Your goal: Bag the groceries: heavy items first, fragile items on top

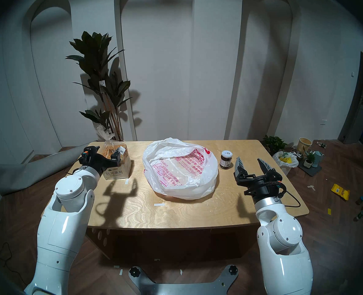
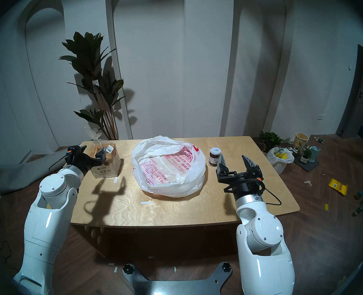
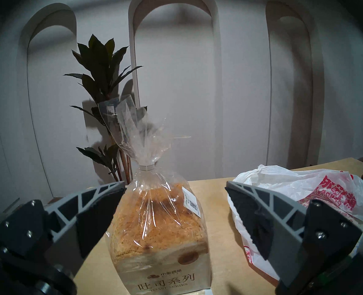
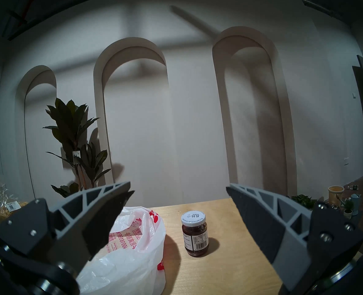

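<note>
A wrapped loaf point(image 1: 117, 163) stands at the table's point(image 1: 176, 211) left, a white bag point(image 1: 179, 169) at centre, a jar point(image 1: 226, 159) right of it. The left gripper point(image 1: 107, 153), fingers spread and holding nothing, flanks the loaf's top. The right gripper point(image 1: 251, 163) hovers with fingers released near the jar.

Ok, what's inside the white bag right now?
The plastic bag lies open; only its own printed inner wall shows, no groceries. The jar and toast loaf stand outside. The crumpled near wall hides the bag's near inside.
</note>
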### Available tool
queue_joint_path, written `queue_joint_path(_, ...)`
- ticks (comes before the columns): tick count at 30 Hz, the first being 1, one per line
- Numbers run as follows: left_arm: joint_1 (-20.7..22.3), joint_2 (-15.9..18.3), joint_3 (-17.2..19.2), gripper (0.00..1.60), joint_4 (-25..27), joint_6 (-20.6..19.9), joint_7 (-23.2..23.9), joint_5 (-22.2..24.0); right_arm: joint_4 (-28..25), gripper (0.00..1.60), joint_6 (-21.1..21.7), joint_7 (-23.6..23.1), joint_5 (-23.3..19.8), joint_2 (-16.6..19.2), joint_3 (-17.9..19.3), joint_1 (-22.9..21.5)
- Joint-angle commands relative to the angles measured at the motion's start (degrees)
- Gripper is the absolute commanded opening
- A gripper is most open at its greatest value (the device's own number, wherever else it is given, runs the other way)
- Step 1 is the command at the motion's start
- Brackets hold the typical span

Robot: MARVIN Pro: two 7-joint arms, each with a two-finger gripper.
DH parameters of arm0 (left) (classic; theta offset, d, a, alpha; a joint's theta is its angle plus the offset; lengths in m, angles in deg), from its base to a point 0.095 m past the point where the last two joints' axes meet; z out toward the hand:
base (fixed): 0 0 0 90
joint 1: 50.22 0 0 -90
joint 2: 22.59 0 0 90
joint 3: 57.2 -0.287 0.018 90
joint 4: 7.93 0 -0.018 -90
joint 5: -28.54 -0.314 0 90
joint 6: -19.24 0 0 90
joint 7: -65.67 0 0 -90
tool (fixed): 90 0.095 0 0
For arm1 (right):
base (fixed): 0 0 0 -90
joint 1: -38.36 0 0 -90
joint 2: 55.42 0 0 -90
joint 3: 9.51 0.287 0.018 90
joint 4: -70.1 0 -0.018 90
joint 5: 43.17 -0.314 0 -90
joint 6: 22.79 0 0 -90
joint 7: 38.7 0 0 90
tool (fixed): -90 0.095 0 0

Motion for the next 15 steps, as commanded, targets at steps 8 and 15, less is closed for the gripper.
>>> queue_joint_path(8,9.62,1.54,-2.38,1.60,-4.70,-0.17,-0.09,0.68,-0.86,1.60,-0.32,-0.08,-0.03,0.06,0.18,-0.57)
queue_joint_path(15,13.45,1.54,-4.37,1.60,-8.68,-0.26,-0.21,1.17,-0.73,1.60,-0.33,-0.23,-0.14,0.06,0.23,-0.66)
